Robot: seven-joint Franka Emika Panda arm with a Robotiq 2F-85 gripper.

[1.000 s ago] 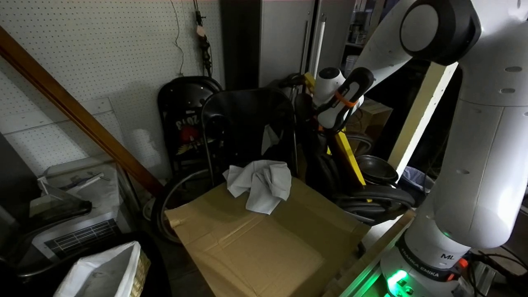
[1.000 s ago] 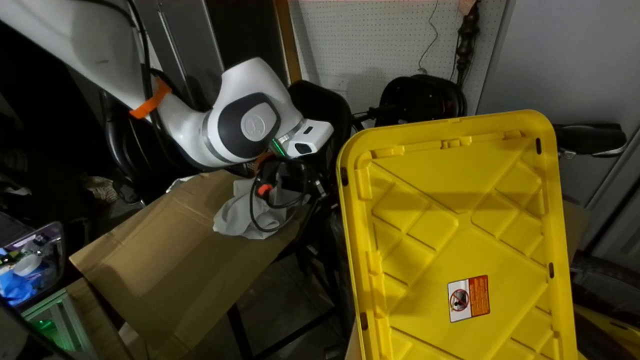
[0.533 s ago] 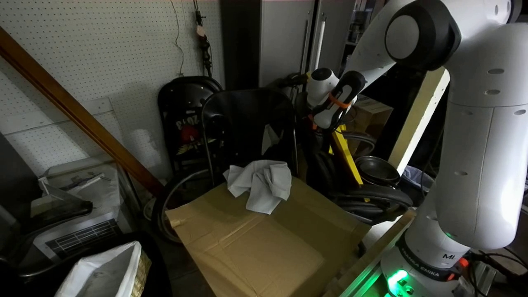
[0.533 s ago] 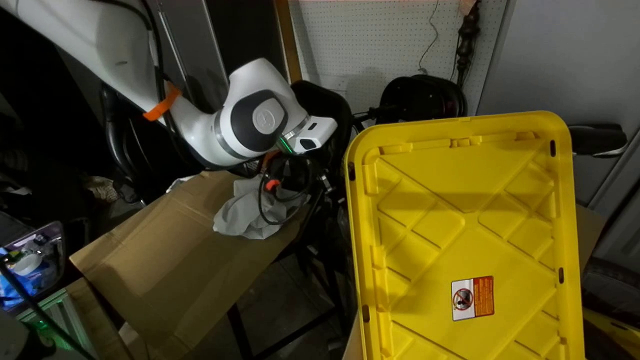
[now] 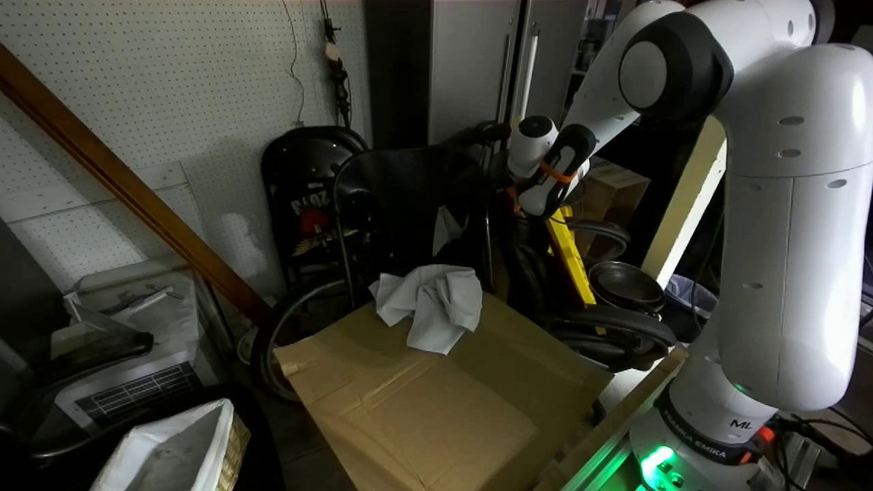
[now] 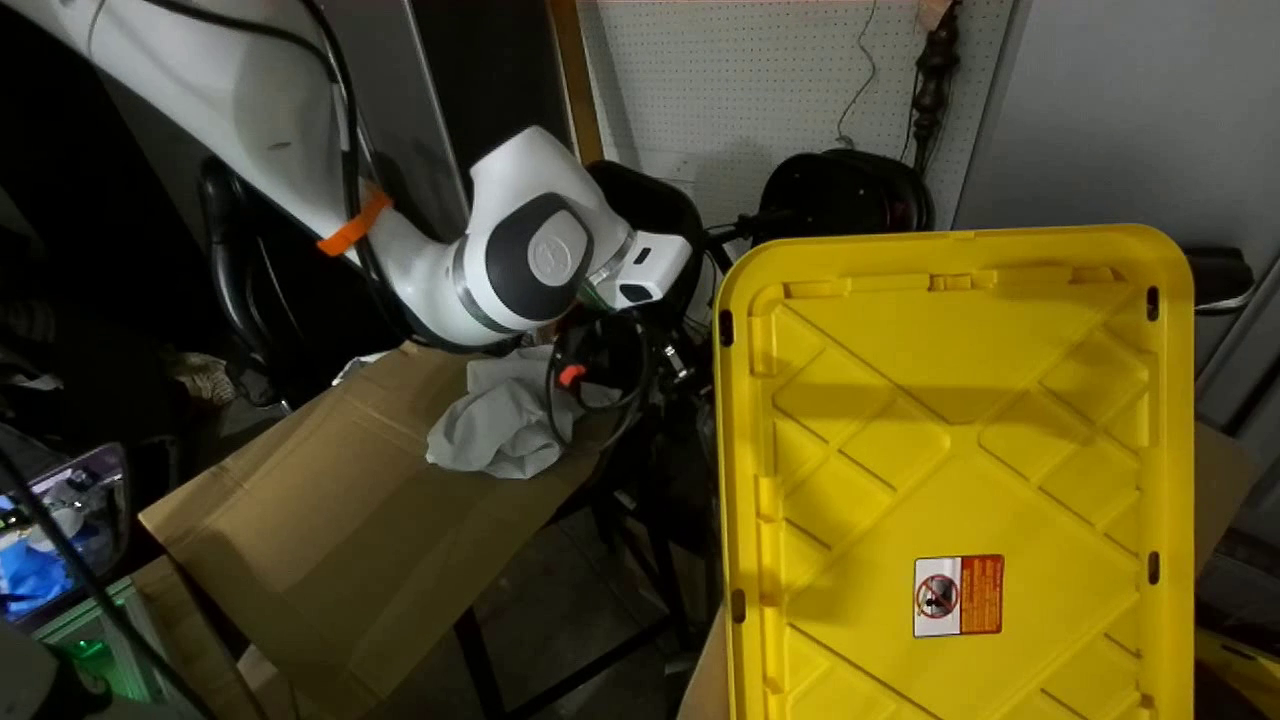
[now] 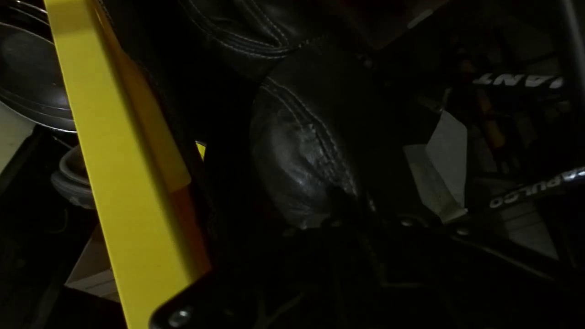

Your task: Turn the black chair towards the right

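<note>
One tall, black leather-like chair [image 7: 297,157] is best turned by slow sideways pressure from the black metal-jointed hand [image 6: 685,366], grip indiscernible.

A crumpled grey cloth [image 5: 431,308] lies on the cardboard sheet [image 5: 443,423], near its far edge as seen in an exterior view, and a metal-framed chair [image 5: 402,174] stands just beyond that edge. Left of the sheet is a basket [image 5: 234,450] (wicker, with a white lining), and a wooden beam [image 5: 129,191] slants down, its lower end beyond the sheet's left corner. A dark pan [image 5: 624,281] sits beyond the right corner; a pegboard wall [image 5: 198,82] and tall grey doors [image 5: 470,75] rise well behind the cardboard.
</note>
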